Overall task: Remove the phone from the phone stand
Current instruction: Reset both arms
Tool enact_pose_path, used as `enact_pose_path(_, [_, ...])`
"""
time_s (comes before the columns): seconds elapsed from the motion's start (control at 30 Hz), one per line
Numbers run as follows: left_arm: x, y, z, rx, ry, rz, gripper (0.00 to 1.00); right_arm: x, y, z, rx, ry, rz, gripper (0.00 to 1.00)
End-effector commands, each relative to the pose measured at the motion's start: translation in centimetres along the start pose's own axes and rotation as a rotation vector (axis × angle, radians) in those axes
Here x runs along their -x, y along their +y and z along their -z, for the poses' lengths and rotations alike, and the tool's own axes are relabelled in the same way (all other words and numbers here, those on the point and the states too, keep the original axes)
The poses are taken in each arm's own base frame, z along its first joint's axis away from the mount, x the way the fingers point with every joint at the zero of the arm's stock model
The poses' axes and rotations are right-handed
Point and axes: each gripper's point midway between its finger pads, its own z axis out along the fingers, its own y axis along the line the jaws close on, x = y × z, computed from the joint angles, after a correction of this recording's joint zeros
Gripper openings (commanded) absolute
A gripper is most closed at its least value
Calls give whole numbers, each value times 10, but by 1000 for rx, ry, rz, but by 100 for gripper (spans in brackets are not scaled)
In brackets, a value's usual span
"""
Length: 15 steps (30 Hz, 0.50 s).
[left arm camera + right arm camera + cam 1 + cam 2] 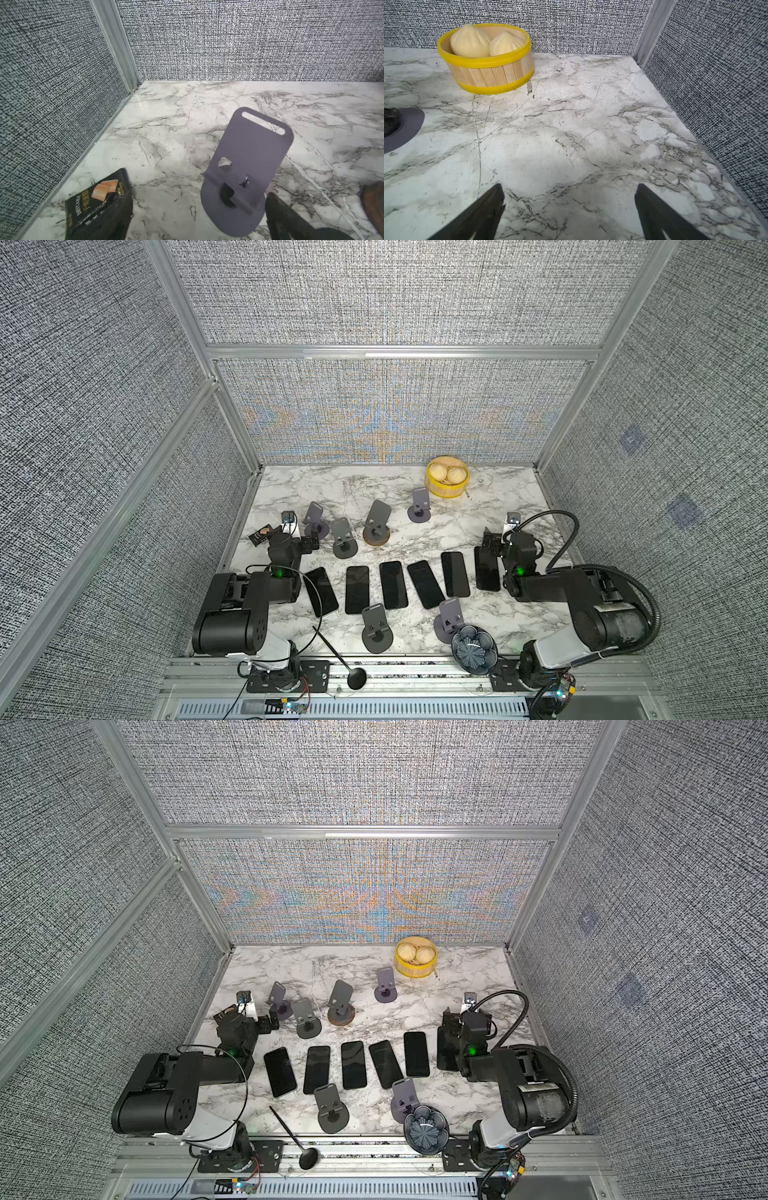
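**Desk**, marble-patterned. Contents are listed from 9 o'clock across to 3 o'clock, as in both top views (12 o'clock is the back wall).

- Snack packet: black, at 9 o'clock by the side wall. In the left wrist view one finger shows in front of it, covering part of it.
- Left end effector: 9 o'clock, jaws apart, gripping nothing. One dark finger stands just beside the far-left stand's base.
- Far-left stand: grey, 10 o'clock, backrest tilted.
- Second stand: grey, 10 o'clock, just beside the far-left stand.
- Row of phones: six dark handsets lying flat on the desk, screens up, side by side through the centre, all apart from the stands.
- Spoon: black, 6 o'clock, bowl out over the front rail.
- Coaster stand: 11 o'clock, standing on a brown coaster.
- Front stand: 6 o'clock, near the front edge.
- Rear stand: 12 o'clock.
- Dish-side stand: 5 o'clock, just beside a blue dish.
- Steamer: yellow-rimmed, 1 o'clock, holding two buns.
- Rightmost phone: 3 o'clock, partly under the right arm.
- Right end effector: 3 o'clock, jaws wide apart over bare desk, gripping nothing.
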Motion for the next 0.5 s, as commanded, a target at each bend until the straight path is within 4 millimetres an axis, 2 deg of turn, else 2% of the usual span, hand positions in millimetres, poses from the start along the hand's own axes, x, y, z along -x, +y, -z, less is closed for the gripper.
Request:
enact_pose_path(0.0, [-2,3,-1,13,13,6,99,4,-2,-1,-13,-11,-8,99])
enact_pose_path(0.47, [-3,3,-3,8,21,12,99,3,-2,-1,-14,-7,-8,99])
